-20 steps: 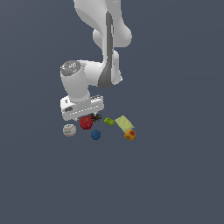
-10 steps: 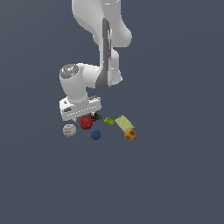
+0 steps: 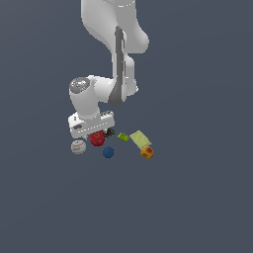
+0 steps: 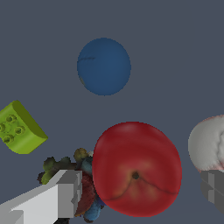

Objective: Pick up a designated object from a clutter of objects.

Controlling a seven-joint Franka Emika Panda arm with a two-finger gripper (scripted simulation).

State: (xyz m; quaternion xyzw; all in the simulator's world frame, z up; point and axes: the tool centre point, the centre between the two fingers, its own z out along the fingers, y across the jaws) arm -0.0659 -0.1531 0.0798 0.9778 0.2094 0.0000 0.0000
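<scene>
Exterior view: arm hangs from the top centre, wrist bent low over the clutter at mid-frame. Compared with a second ago the hand has sunk a little closer to the desk (image 3: 197, 197); the items themselves have not shifted. The red apple-like ball (image 3: 97, 139) sits just under the white hand, partly tucked beneath it. To its left lies the white baseball-like ball (image 3: 78, 147), below and right the blue faceted ball (image 3: 108, 152). The dark spiky item (image 3: 109, 132) is just right of the red ball. Further right: green block (image 3: 122, 137), yellow-green flat piece (image 3: 140, 139), orange fruit (image 3: 147, 152). The fingers are hidden under the hand here.

Wrist view: fingers (image 4: 65, 192) spread wide, one pad at lower left, the other at the right edge, the red apple-like ball (image 4: 136, 168) between them and touching neither, as far as I can tell. The spiky item (image 4: 83, 188) crowds the left finger; the baseball (image 4: 209, 144) sits just above the right one. Blue ball (image 4: 104, 66) upper centre, green block (image 4: 19, 127) at the left edge.

Judgement: descent is nearly finished and the ball is bracketed. Closing comes next; the spiky neighbour may get caught.
</scene>
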